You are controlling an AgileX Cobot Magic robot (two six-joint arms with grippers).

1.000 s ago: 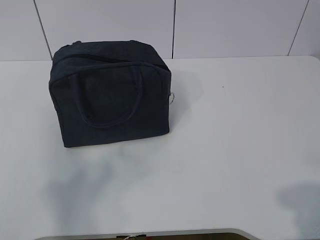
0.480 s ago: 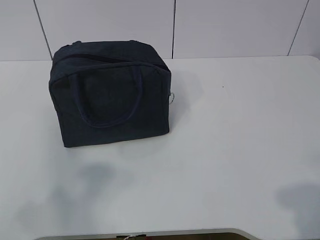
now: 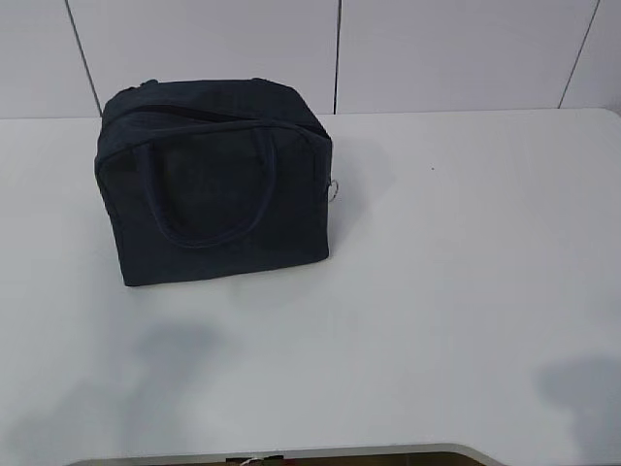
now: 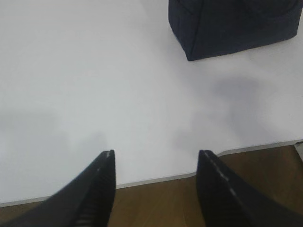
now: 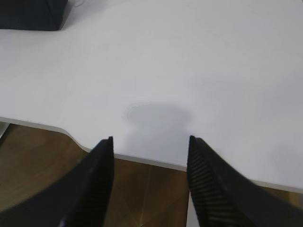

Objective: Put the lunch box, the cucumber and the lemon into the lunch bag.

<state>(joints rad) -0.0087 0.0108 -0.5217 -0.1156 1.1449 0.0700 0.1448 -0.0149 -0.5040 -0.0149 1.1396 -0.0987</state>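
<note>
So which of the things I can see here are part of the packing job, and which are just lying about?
Part of the job:
- the lunch bag, dark navy, standing on the table
- the left gripper and right gripper, both open and empty
- The lunch box, cucumber and lemon are not in view.

Just there:
- the white table
- the tiled wall behind it

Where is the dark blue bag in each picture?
Exterior view: the lunch bag stands upper left on the white table.
Left wrist view: only its lower corner shows at the top right.
Right wrist view: a small dark piece peeks in at the top left corner.
Shared landmark: the table's front edge.
</note>
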